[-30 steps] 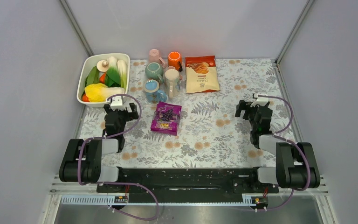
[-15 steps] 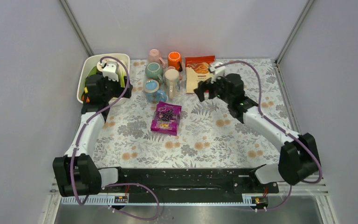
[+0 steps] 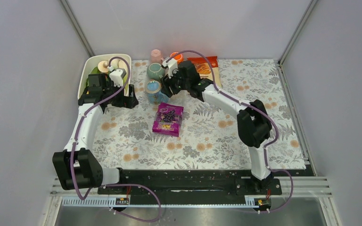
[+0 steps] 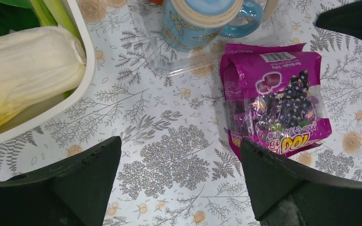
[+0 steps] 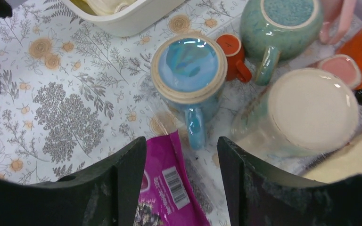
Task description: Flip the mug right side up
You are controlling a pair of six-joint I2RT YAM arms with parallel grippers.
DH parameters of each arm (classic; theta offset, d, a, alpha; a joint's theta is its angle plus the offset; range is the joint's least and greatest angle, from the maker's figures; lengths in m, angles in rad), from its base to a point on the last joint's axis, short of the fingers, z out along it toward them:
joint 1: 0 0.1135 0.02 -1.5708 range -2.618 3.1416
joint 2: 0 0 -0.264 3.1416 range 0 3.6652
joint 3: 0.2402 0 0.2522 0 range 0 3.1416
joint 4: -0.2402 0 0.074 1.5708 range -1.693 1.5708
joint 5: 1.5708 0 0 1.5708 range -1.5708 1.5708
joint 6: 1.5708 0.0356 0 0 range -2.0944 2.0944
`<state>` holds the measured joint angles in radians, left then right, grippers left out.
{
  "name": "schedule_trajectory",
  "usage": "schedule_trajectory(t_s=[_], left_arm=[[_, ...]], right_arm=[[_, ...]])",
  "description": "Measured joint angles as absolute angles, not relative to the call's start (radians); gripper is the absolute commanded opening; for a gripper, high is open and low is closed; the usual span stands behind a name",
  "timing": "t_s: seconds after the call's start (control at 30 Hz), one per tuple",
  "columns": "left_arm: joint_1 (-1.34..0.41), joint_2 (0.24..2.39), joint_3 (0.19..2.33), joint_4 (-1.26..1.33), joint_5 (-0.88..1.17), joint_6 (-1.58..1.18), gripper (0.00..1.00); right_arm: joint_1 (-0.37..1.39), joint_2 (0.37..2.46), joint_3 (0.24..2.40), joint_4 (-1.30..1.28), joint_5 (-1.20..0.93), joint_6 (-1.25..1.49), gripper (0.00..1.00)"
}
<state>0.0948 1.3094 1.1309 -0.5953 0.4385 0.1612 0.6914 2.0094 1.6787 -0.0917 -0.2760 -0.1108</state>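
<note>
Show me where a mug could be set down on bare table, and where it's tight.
Widest bare table: right of the chips bag, out to the right edge. Also free: between the purple snack pack and the near edge, and left of that pack, nearer than the white tub. Crowded: around the blue mug, between tub and chips bag.

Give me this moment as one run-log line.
right gripper open, over upside-down blue mug, not gripping | left gripper open, empty, near white basket | mug not yet righted
</note>
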Motion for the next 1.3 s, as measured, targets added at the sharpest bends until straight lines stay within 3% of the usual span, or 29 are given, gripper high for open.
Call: schedule_trajectory(t_s=[0.53, 0.6, 0.67, 0.73, 1.1, 1.3], left_arm=[[0.095, 1.329, 1.131, -0.636, 0.456, 0.165, 0.99], [0.095, 1.329, 1.131, -0.636, 0.461, 0.166, 0.99], [0.095, 1.329, 1.131, -0.636, 0.463, 0.167, 0.99], [0.095, 1.329, 1.131, -0.636, 0.463, 0.169, 0.99], [0.120, 1.340, 1.182, -0.701, 0.516, 0.179, 0.96], [0.138, 1.332, 1.298, -0.719, 0.531, 0.141, 0.99]], right_arm=[[0.725, 2.440, 2.173, -0.420, -0.223, -0.143, 0.49], [0.732, 2.497, 2.268, -0.484, -0.195, -0.150, 0.39], [0.740, 2.524, 2.319, -0.530, -0.164, -0.162, 0.15], [0.750, 2.529, 2.335, -0.557, -0.141, -0.171, 0.01], [0.766, 2.512, 2.337, -0.561, -0.167, -0.080, 0.00], [0.764, 2.297, 2.059, -0.341, -0.237, 0.177, 0.00]])
